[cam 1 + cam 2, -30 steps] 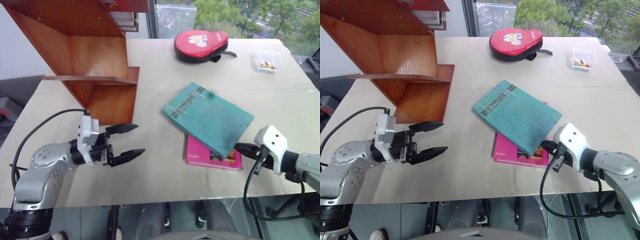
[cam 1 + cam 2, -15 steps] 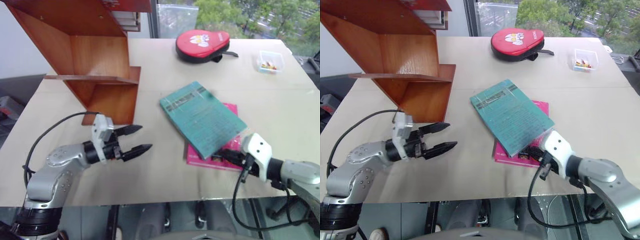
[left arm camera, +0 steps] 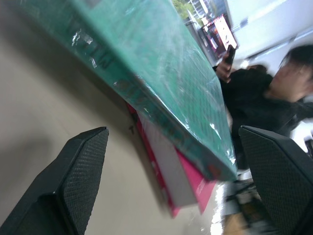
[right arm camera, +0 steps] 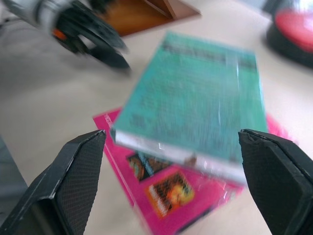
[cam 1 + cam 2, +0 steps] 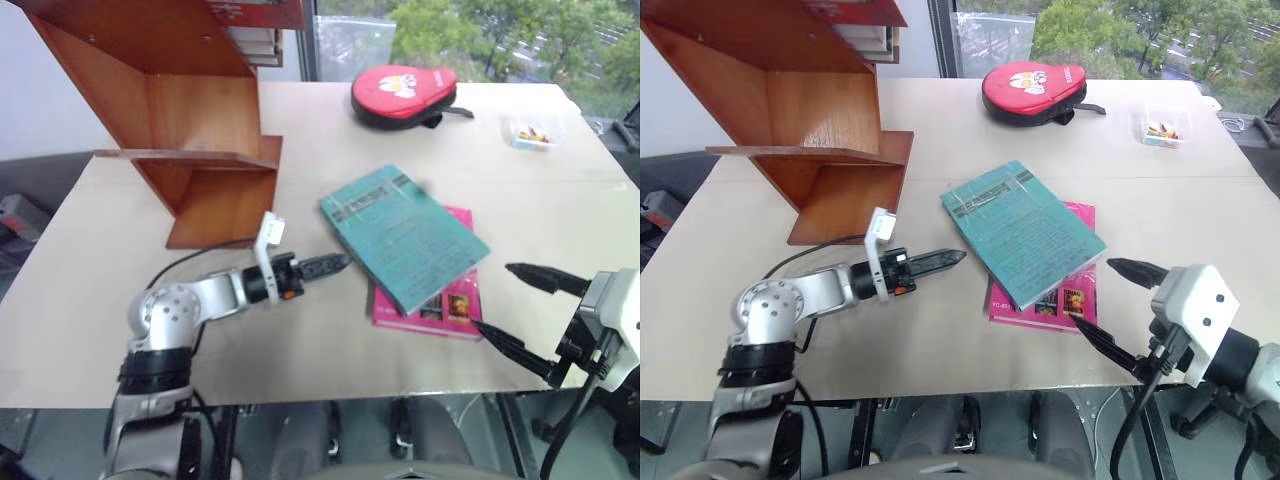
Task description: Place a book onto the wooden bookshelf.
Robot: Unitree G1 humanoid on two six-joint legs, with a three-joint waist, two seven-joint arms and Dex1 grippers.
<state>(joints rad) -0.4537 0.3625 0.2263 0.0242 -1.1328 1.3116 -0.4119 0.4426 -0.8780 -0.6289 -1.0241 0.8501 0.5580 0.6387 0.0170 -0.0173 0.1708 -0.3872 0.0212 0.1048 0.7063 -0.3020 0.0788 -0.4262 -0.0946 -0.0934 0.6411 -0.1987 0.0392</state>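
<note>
The teal-green book (image 5: pixel 403 235) lies flat on a smaller pink book (image 5: pixel 440 305) in the middle of the table. My left gripper (image 5: pixel 335 264) reaches in from the left, level with the table, its tips just short of the book's left edge. In the left wrist view its fingers (image 3: pixel 73 186) stand wide apart and open, with the book's edge (image 3: pixel 161 83) between and beyond them. My right gripper (image 5: pixel 492 296) hangs open off the books' near right corner, holding nothing. The wooden bookshelf (image 5: pixel 190 120) stands at the far left of the table.
A red paddle case (image 5: pixel 403 92) and a small clear box (image 5: pixel 530 130) sit at the table's far edge. The table's front edge (image 5: pixel 330 395) runs just below both arms. A person in dark clothes (image 3: pixel 274 93) appears beyond the table in the left wrist view.
My right gripper opened, came away from the book's near corner and drew back and up. The left gripper moved right to the book's left edge and rolled over.
</note>
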